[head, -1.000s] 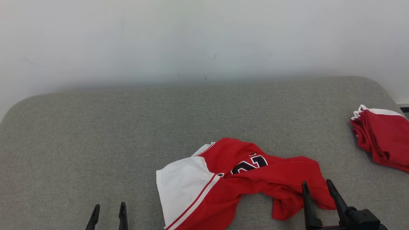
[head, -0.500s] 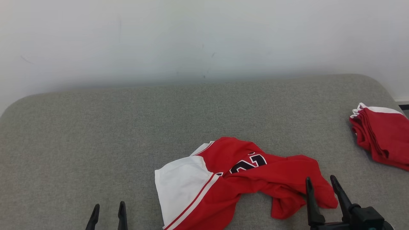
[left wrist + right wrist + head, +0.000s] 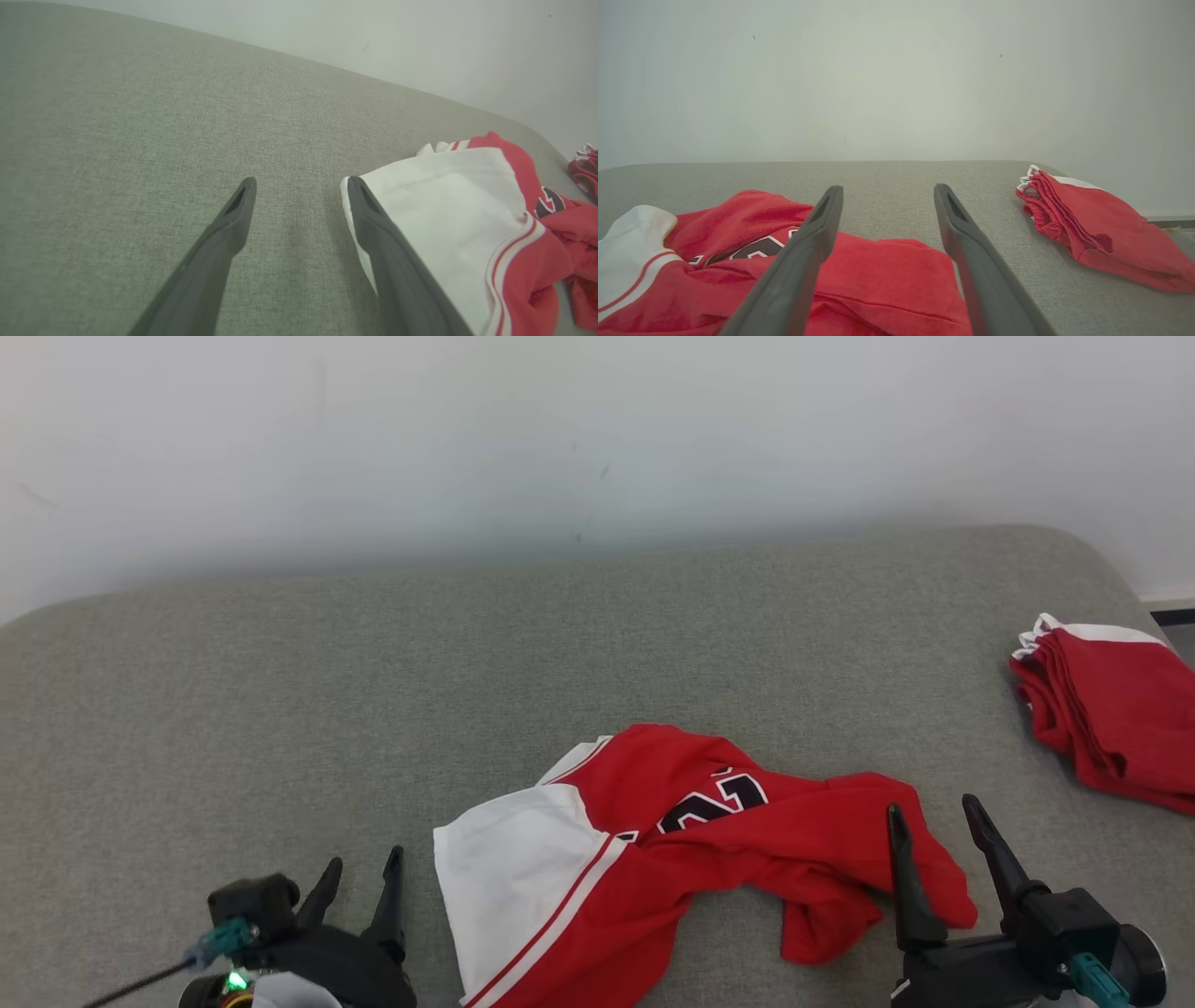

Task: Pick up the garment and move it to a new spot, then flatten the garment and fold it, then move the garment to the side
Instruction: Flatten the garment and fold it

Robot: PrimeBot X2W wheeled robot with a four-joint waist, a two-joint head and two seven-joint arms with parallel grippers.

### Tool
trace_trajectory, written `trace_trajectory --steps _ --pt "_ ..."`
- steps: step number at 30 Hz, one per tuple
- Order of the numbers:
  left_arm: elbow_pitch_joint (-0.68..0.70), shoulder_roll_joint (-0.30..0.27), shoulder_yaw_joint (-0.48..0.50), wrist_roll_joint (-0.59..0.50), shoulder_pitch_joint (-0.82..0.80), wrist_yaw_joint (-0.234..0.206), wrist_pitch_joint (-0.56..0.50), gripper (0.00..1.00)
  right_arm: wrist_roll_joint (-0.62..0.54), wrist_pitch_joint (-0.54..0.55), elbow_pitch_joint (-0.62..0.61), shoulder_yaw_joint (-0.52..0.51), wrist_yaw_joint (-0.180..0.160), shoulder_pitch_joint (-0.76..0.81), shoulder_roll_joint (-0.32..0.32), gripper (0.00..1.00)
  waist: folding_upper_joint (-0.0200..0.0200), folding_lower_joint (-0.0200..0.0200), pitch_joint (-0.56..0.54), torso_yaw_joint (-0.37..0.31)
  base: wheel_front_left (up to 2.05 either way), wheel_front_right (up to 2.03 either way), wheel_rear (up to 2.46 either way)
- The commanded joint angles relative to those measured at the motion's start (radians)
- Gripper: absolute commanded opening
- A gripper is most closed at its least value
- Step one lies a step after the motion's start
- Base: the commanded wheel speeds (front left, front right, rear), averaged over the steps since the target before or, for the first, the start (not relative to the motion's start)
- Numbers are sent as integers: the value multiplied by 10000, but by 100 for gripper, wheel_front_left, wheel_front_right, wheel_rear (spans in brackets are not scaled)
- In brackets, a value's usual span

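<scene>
Because the head view's bottom edge cuts across it, the garment [image 3: 709,840] shows no lower hem, and its black, white-edged number is half buried in a fold and cannot be read. It lies crumpled on the grey padded bench [image 3: 373,691] at about 6 o'clock, between the two claws. Its long axis runs crosswise, roughly 9 to 3 o'clock. The white panel with red and white stripes ends toward 8 o'clock, and the bunched red end trails toward 4 o'clock. The left claw [image 3: 365,857], at 7 o'clock, has its fingers spread apart with nothing between them. In the left wrist view one finger [image 3: 369,210] crosses the white panel's edge, and whether it touches cannot be told. The right claw [image 3: 933,804], at 5 o'clock, also stands apart and empty. One of its fingers overlaps the red cloth in the head view, but is held above it without touching. A folded red and white stack [image 3: 1111,719] sits well apart at 3 o'clock, clipped by the frame's right edge.
</scene>
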State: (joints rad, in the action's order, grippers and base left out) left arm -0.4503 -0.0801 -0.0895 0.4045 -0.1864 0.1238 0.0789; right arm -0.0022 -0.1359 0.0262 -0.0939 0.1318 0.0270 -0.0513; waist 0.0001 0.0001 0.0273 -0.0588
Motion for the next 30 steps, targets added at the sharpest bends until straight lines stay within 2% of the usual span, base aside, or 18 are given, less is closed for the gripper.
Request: trace_trajectory --steps 1,7,13,19,26,30 --pt "-388 -8 1 266 -508 40 -422 100 85 -16 -17 39 -26 -52 23 100 -1 -1 211 -249 0 0 0" --pt "-1403 -103 28 928 -1556 70 -1285 100 337 -148 69 153 -26 -88 24 100 -1 -1 523 -807 0 0 0" --pt "-1773 -287 103 1418 -1628 58 -1858 100 387 -289 176 175 -26 -87 24 100 -1 -1 647 -1161 0 0 0" --pt "-1761 -432 -106 1696 -1514 61 -2169 100 377 -339 247 145 -26 -92 24 100 -1 -1 641 -1228 0 0 0" --pt "-1172 -671 -812 1776 -1339 53 -2418 100 341 -318 271 212 -26 -123 24 100 -1 -1 582 -1199 0 0 0" --pt "-797 -1009 -965 1095 -1221 -556 -2084 100 319 -291 281 224 -26 -111 25 100 -1 -1 571 -1182 0 0 0"
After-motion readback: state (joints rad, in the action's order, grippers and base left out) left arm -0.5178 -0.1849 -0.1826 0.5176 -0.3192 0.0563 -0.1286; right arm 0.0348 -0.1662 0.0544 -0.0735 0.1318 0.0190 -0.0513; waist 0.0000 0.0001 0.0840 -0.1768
